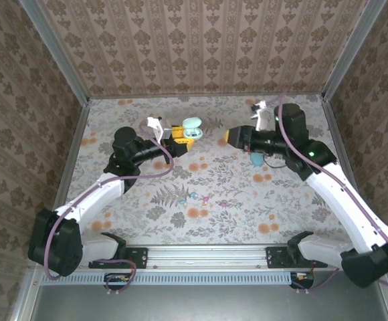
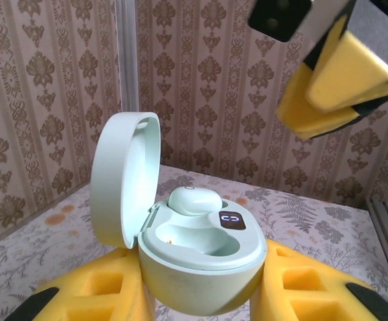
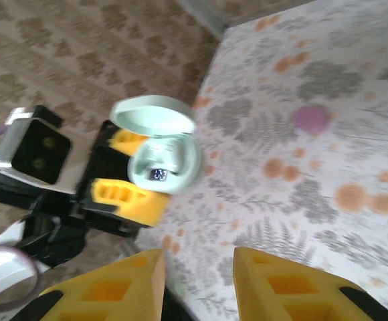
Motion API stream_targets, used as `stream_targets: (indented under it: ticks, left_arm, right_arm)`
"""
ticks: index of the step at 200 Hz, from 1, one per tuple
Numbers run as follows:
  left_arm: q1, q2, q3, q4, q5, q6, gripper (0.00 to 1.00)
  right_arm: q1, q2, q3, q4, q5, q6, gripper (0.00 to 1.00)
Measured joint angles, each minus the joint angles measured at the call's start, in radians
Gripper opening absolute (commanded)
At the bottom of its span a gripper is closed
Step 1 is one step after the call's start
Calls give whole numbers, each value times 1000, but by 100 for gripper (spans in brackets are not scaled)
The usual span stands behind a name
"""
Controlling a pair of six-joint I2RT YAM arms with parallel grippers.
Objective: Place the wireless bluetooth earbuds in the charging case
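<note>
The mint-green charging case [image 2: 201, 267] stands upright with its lid swung open to the left, and my left gripper [image 2: 202, 284] is shut on its body. One pale green earbud [image 2: 195, 199] sits in the far slot; the near slot is bare. From above, the case [image 1: 192, 125] is held off the table at the back centre. My right gripper [image 1: 228, 137] hovers just to its right, apart from it. In the right wrist view that gripper [image 3: 197, 257] is open with only table showing between its yellow fingers, and the case [image 3: 167, 164] lies ahead.
A small teal-green thing [image 1: 256, 159], about the size of the case, lies on the flowered table under the right arm. A blurred pinkish round spot [image 3: 311, 118] shows on the table beyond the case. Patterned walls close in the back and both sides.
</note>
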State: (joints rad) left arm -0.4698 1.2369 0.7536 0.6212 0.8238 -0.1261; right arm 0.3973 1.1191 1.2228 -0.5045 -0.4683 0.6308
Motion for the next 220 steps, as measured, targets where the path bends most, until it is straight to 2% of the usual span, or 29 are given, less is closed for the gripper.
stream_targets:
  ticks: [23,45,89,131,220]
  left_arm:
    - [0,-2,-10,-1,-14,0,30]
    - [0,-13,-16,-2,-27,0,30]
    - [0,-35,-16,-1,-37,8,30]
    - [0,-38,-16,-4,-36,18,30]
    - [0,-40,-20,-5,-36,26,30]
  right_arm:
    - [-10,-6,-76,-133,136,18,33]
    - [-6,62,-189,-206,193,72,37]
    - [98,158,-389,-250,280,239,37]
    - [166,240,-414,-201,305,322,39]
    - [216,396,-410,-164,340,369,35]
